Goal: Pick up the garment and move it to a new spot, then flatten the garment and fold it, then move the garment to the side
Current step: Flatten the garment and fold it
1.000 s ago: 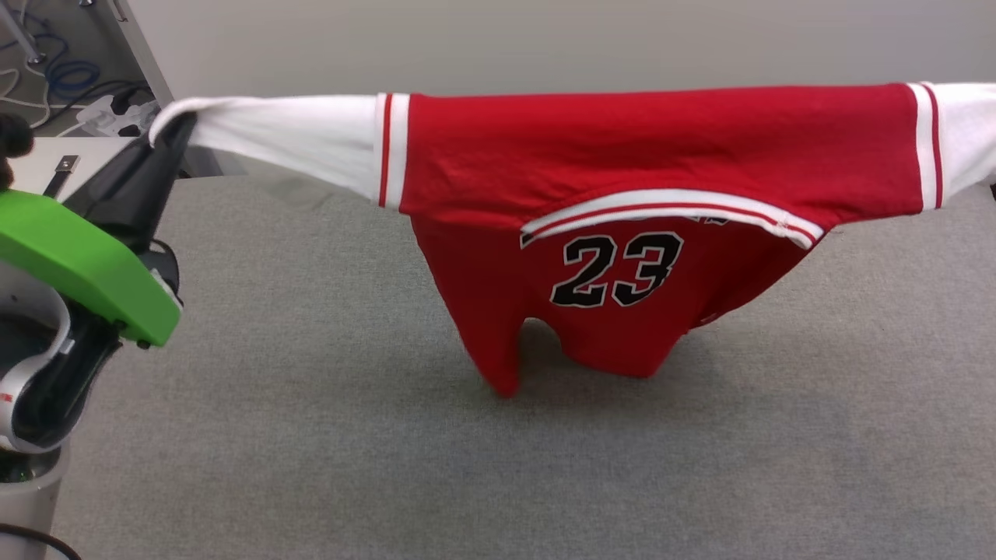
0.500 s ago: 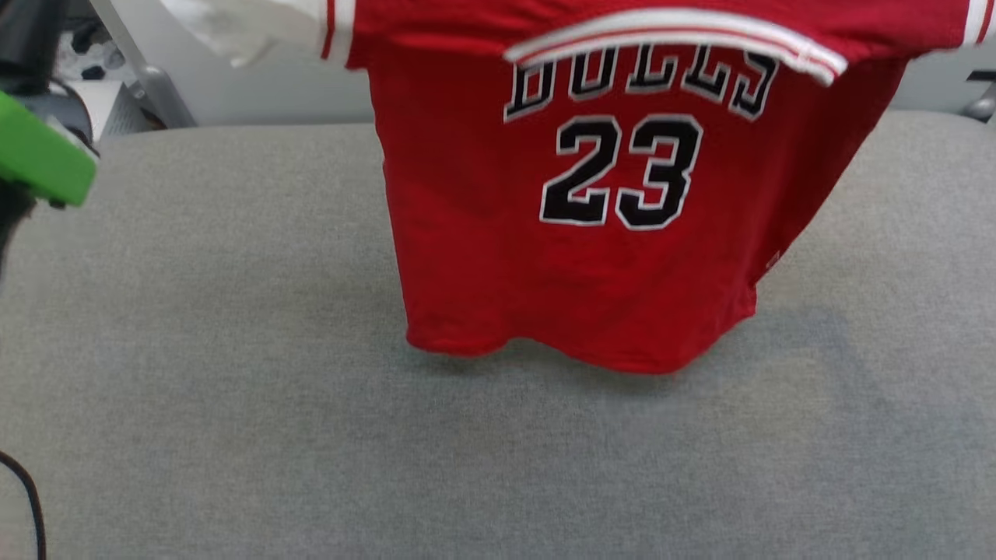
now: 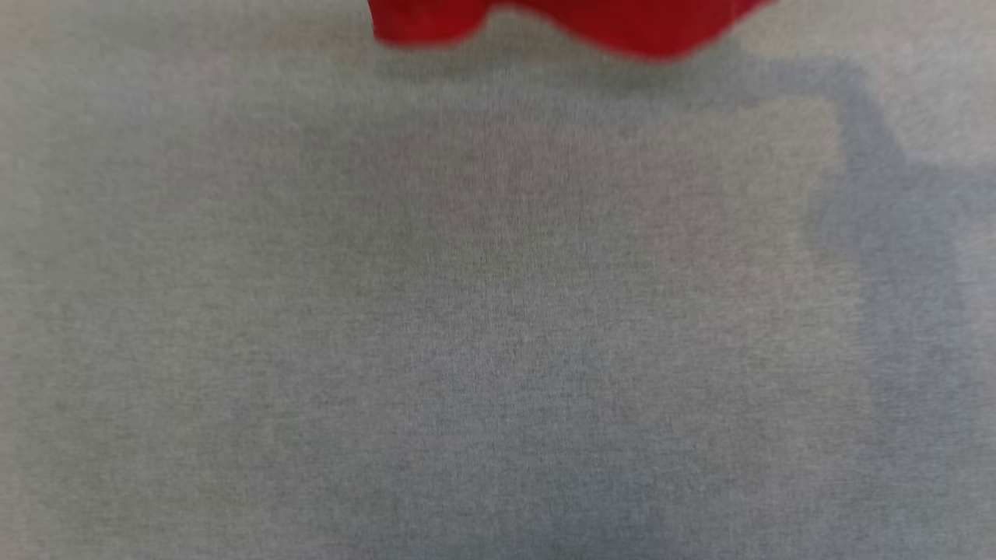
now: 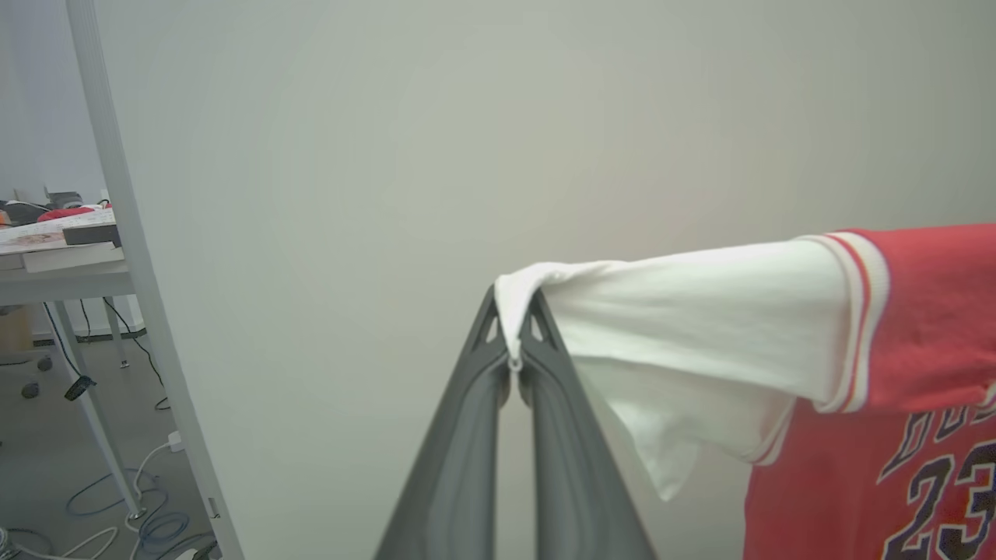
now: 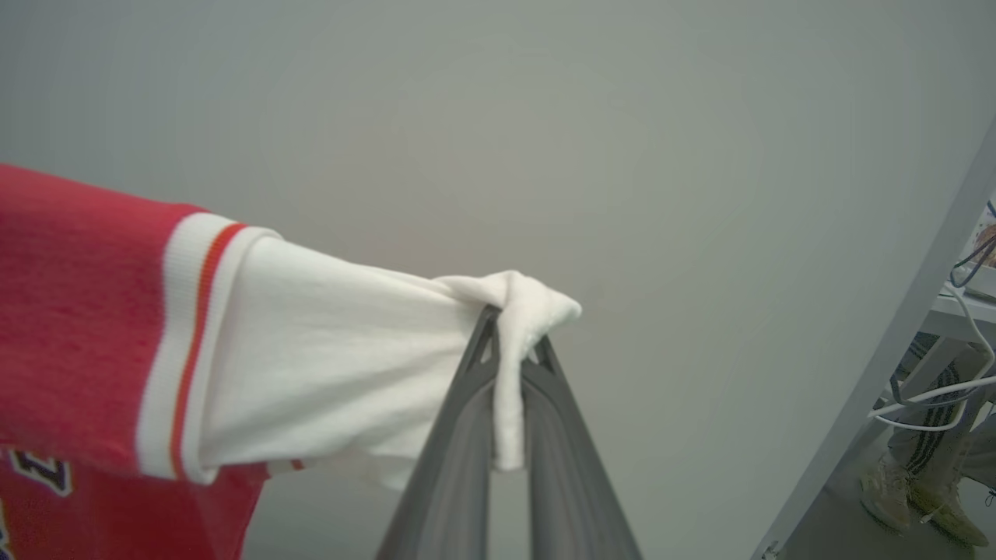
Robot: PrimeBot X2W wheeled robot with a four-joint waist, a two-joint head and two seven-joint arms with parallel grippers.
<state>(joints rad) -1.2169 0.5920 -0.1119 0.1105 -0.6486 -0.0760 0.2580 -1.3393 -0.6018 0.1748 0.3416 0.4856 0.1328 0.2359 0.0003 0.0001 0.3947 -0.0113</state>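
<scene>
Now, you are holding the garment [image 4: 926, 311] stretched, left gripper [image 4: 513, 354] clamping its left white sleeve end, right gripper [image 5: 510, 350] clamping the right one, red hem hanging over the far grey surface [image 3: 498, 311].

Left gripper [image 4: 513, 327] clamped; right gripper [image 5: 510, 342] clamped

The garment [image 4: 926, 311] is soft, matt knit cloth, and its striped trim is ribbed. The left hand [image 4: 513, 327] and right hand [image 5: 513, 338] have smooth, matt dark-grey fingers [image 4: 459, 467], plastic by the look. The worktop [image 3: 467, 311] is covered in matt grey, felt-like cloth.
</scene>
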